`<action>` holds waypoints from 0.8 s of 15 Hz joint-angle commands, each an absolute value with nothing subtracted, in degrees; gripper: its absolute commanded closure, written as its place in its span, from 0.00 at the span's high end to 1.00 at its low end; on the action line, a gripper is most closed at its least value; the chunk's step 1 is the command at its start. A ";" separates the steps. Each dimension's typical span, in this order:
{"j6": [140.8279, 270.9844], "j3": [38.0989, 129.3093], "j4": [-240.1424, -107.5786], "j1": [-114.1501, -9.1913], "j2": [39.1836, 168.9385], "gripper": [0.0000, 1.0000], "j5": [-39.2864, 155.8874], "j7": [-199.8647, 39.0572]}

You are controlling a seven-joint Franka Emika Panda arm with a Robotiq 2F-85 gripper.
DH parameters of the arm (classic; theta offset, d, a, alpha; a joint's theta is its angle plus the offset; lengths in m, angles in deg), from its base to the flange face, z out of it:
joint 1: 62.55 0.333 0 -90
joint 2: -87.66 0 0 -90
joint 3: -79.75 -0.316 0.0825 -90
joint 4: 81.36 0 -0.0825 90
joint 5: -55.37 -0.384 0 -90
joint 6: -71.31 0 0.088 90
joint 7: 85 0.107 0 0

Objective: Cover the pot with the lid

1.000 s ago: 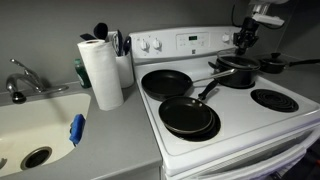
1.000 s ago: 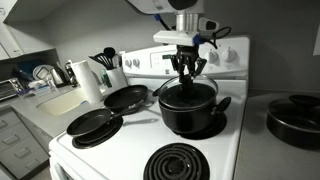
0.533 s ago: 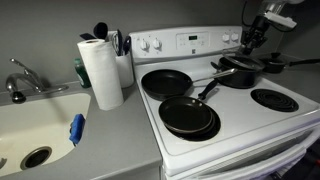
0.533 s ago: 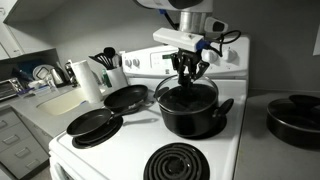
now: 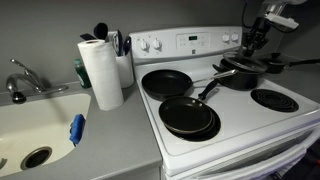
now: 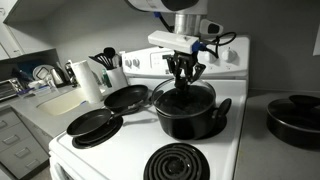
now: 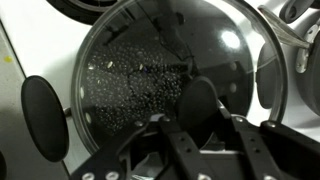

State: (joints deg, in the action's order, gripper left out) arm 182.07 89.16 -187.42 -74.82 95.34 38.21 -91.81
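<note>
The white stove top carries the far frying pan and the near frying pan on its 2 left burners. The pot sits far right, and the near right coil is bare. On the grey counter at left stand a paper towel roll and a utensil holder.

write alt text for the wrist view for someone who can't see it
A round glass lid with a thin metal rim fills the frame, a dark speckled surface showing through it. The dark gripper enters from the bottom edge; white stove top shows at left.
</note>
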 commanded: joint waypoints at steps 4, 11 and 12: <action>183.10 88.82 -187.47 -72.42 96.93 0.14 47.78 -87.82; 188.16 88.12 -187.39 -70.48 98.51 0.14 50.80 -85.28; 188.75 88.14 -187.22 -70.50 98.75 0.14 50.71 -85.19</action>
